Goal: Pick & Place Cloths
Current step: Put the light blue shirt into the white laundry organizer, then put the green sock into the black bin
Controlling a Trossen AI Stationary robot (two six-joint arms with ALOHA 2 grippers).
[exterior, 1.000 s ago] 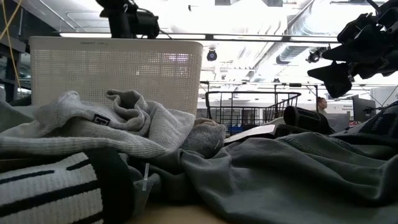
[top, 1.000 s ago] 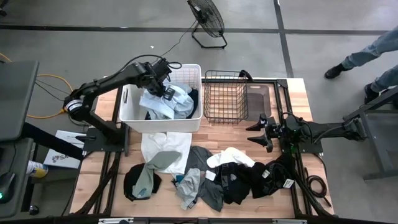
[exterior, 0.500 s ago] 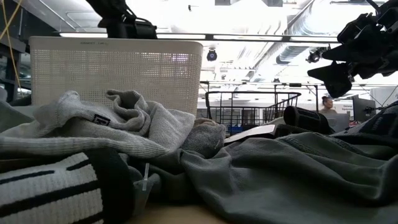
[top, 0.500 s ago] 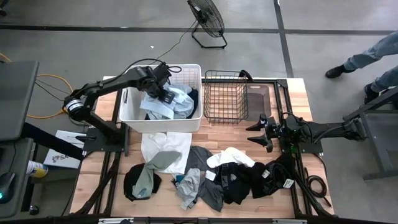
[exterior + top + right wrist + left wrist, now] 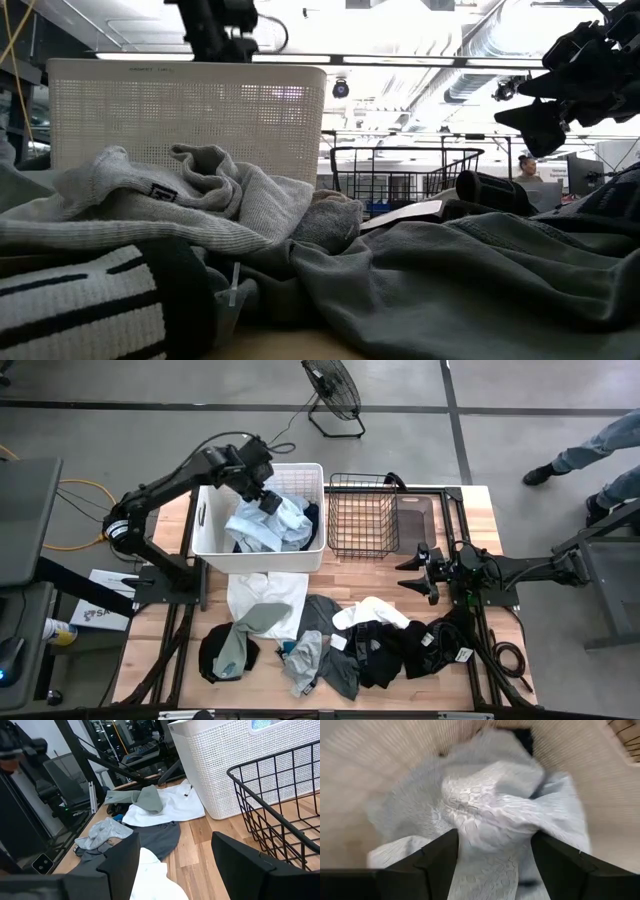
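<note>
White plastic, woven-looking, makes up the tub (image 5: 258,550) standing at about eleven o'clock on the wooden table (image 5: 470,510), and a pale blue cloth (image 5: 268,523) lies crumpled inside it with something darker tucked under its right edge. The left gripper (image 5: 268,500) hangs just above that cloth, over the tub's middle. From its wrist camera the two dark fingers (image 5: 436,865) stand spread apart with the blue fabric (image 5: 490,815) below and between them, not pinched; the weave shows a fine crackled pattern, though I can read no tag on it.

Beside the tub, toward one o'clock, sits the black wire basket (image 5: 362,515). The right gripper (image 5: 418,572) waits at three o'clock, low over the table edge, fingers parted and holding nothing.

The remaining cloths sprawl along the near side from seven to five o'clock: a white garment (image 5: 266,600) with a grey-green piece on it, a black one (image 5: 228,653), a grey heap (image 5: 318,650) and a dark pile (image 5: 400,645) carrying small white tags too small to read. From table height a grey sweatshirt (image 5: 170,200) shows a small dark patch label, its lettering illegible. A white box (image 5: 102,600) at nine o'clock bears letters beginning "SA".
</note>
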